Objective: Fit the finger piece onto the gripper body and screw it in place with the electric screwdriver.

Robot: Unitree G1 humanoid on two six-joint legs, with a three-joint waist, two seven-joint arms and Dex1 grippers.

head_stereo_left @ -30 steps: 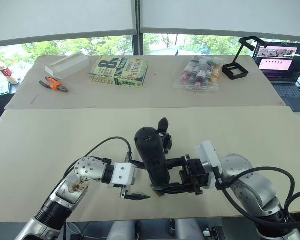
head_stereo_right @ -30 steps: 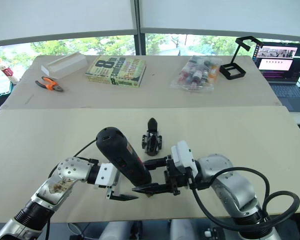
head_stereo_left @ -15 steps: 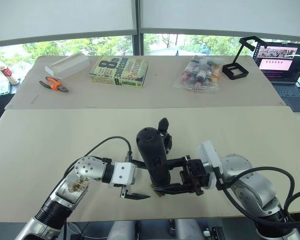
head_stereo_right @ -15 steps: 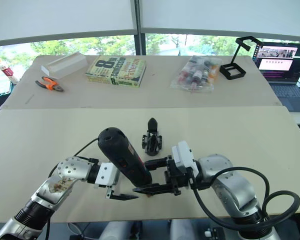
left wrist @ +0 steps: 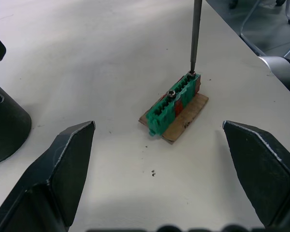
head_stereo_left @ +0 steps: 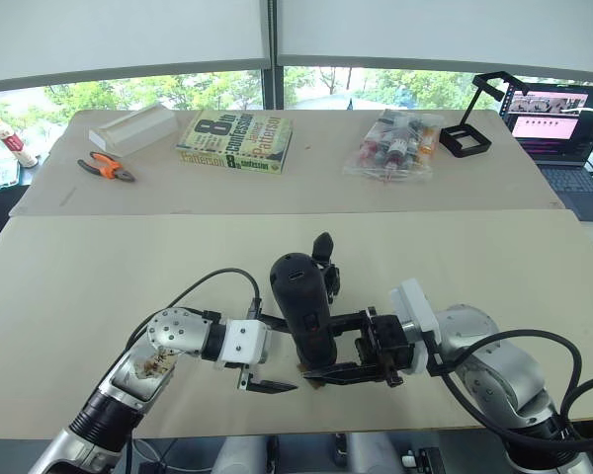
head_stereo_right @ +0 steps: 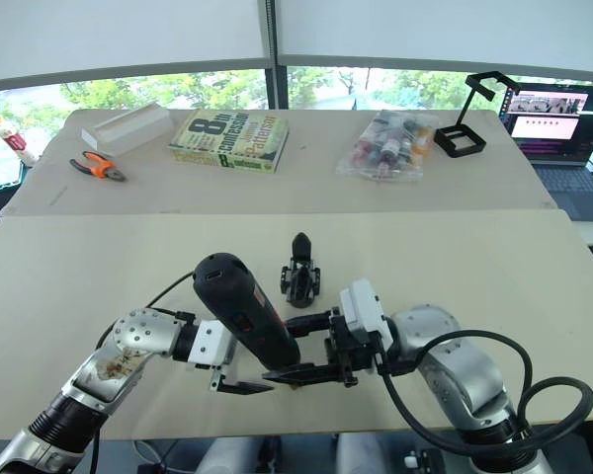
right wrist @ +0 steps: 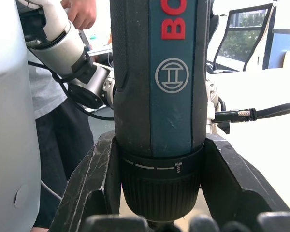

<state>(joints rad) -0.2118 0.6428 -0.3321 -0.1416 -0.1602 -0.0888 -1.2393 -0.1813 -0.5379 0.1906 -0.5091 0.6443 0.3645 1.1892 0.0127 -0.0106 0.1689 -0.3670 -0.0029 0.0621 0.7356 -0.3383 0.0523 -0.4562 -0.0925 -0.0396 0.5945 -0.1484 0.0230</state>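
Left wrist view: the thin metal bit of the thick black cylindrical electric screwdriver [head_stereo_left: 302, 314] rests on an end screw of a small green plastic block [left wrist: 174, 101], which sits on a scrap of brown card on the beige tabletop [head_stereo_left: 99, 276]. The right end effector [right wrist: 157, 186] grips the screwdriver barrel near the collar, fingers clamped on both sides. The left end effector [left wrist: 159, 145] is spread wide and empty, straddling the block without touching it.

The black plastic gripper body [head_stereo_right: 300, 274], with its one upright pointed finger, stands just behind the tool. I cannot find the loose finger piece.

Risks, as I judge them: the block is unheld, so torque may spin or tip it; the tilted tool may cam out of the screw.

Against 1.0 s ago: the screwdriver's top has shifted slightly towards the right arm; both arms and the block are otherwise unchanged.
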